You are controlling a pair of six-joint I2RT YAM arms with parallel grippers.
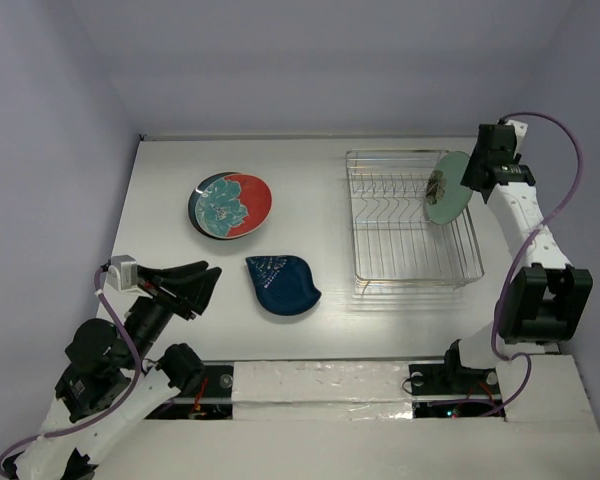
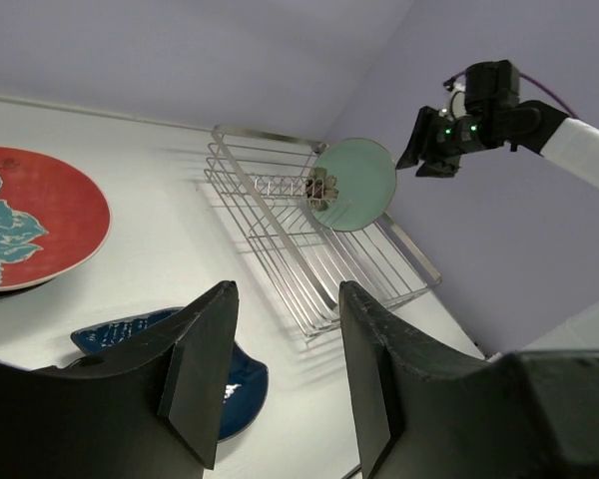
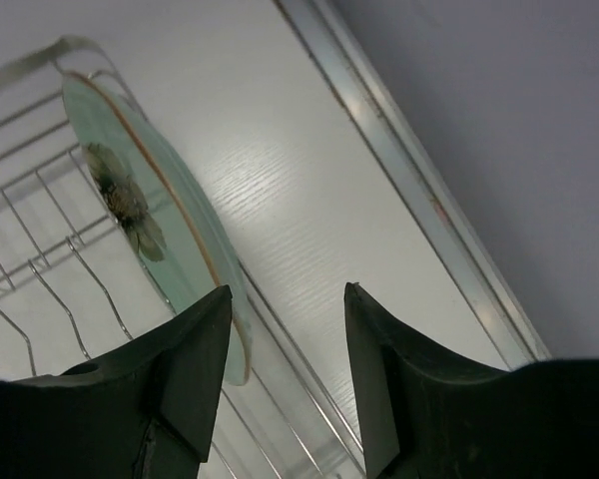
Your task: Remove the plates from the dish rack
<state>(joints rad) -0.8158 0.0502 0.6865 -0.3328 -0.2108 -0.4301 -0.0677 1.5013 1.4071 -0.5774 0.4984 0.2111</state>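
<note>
We are looking at a robotics lab test cell. Plain lavender walls (image 1: 310, 60) are boxing in a bare white tabletop (image 1: 180, 170), the left arm (image 1: 110, 390) and the right arm (image 1: 528, 215) are standing bolted at its near edge, purple cables (image 1: 578, 150) are looping off them, and only a wire dish rack (image 1: 410, 215) and a few plates (image 1: 230, 205) are sitting out.

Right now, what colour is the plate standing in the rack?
The plate is pale green with a dark flower mark, best seen in the right wrist view.
</note>
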